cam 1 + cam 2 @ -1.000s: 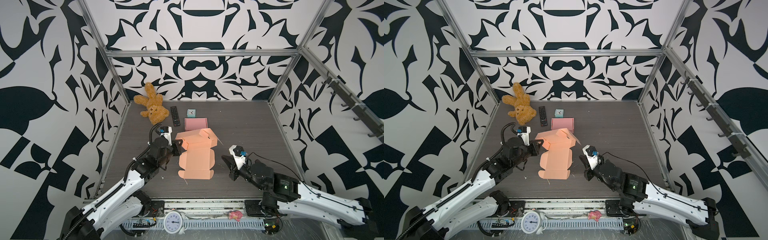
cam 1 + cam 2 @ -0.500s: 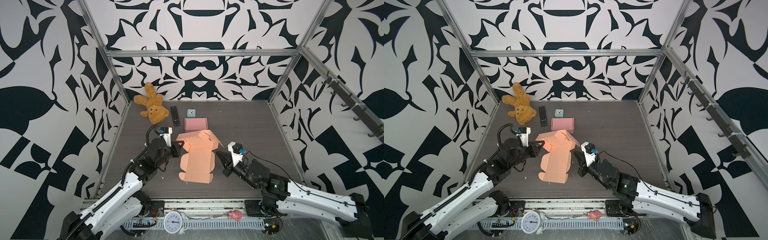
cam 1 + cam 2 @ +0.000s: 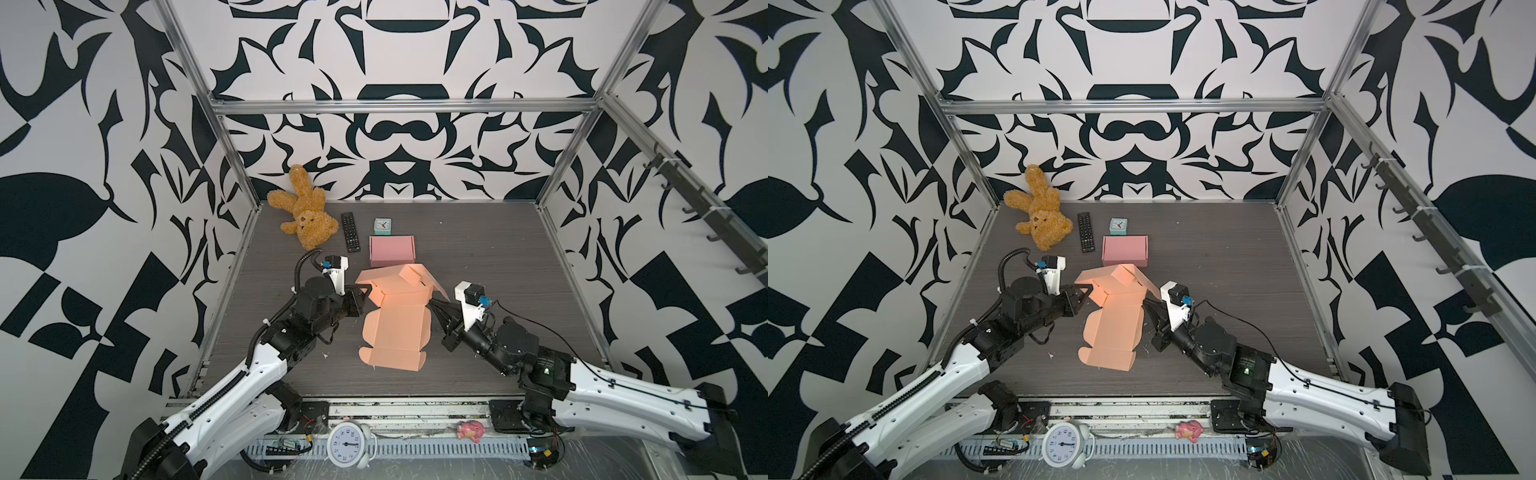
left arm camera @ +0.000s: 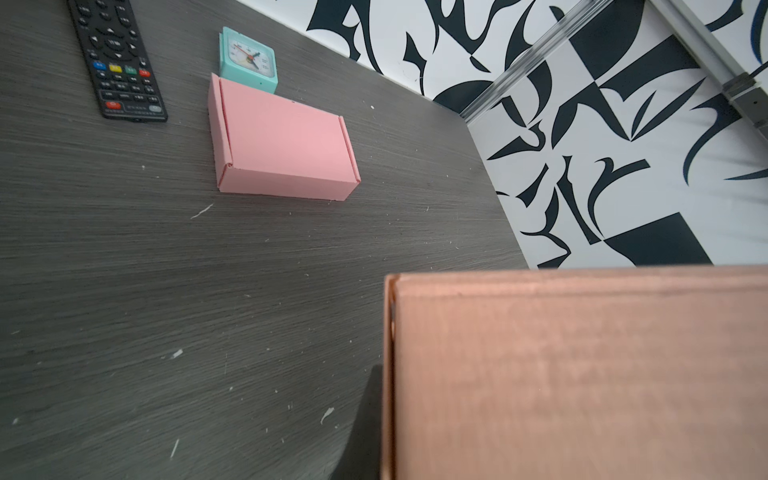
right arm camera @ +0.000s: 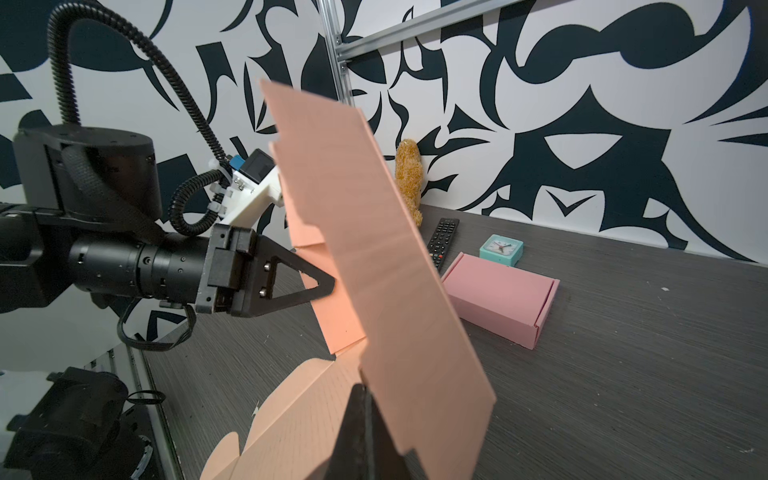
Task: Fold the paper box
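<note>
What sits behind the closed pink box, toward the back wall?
A teal clock stands just behind the pink box. The box edge hides the clock's base in the left wrist view, so whether they touch cannot be told.

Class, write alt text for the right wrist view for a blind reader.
A raised flap of the orange box tilts across the view, the shut right gripper at its edge. Behind, the left gripper pinches the box; a pink box, clock and remote lie beyond.
</note>
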`<state>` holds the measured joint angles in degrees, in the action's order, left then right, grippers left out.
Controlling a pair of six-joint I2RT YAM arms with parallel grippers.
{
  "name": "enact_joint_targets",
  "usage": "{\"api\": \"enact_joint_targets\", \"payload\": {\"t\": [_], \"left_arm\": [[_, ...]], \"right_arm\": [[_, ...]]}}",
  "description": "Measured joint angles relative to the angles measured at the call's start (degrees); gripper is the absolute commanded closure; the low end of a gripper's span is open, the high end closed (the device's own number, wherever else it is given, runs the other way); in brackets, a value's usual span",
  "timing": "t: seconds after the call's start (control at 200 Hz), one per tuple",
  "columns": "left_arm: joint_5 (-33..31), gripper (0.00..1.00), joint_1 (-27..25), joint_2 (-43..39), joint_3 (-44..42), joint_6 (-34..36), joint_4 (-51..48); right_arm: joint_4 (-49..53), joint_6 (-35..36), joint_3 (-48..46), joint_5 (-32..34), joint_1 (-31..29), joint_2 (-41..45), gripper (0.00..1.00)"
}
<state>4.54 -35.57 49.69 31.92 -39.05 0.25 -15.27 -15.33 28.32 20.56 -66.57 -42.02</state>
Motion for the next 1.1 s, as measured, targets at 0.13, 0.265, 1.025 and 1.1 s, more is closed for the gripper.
{"api": "enact_joint_targets", "payload": {"t": [0.13, 0.265, 1.025, 1.1], "left_arm": [[0.5, 0.94, 0.0, 0.11, -0.24, 0.0, 0.11], [0.96, 0.94, 0.0, 0.26, -0.24, 0.02, 0.37], [2.12, 0.95, 1.64, 0.26, -1.86, 0.39, 1.75], [3.65, 0.95, 3.74, 0.5, -3.19, 0.17, 2.67]], "right_arm": [[-0.07, 0.0, 0.0, -0.02, 0.0, -0.68, 1.0], [-0.11, -0.15, 0.0, -0.11, 0.0, -1.03, 1.0], [3.85, -1.03, 1.01, -1.4, 0.0, -2.21, 0.99], [6.78, -1.11, 1.75, -1.36, 0.0, -1.46, 0.9]]}}
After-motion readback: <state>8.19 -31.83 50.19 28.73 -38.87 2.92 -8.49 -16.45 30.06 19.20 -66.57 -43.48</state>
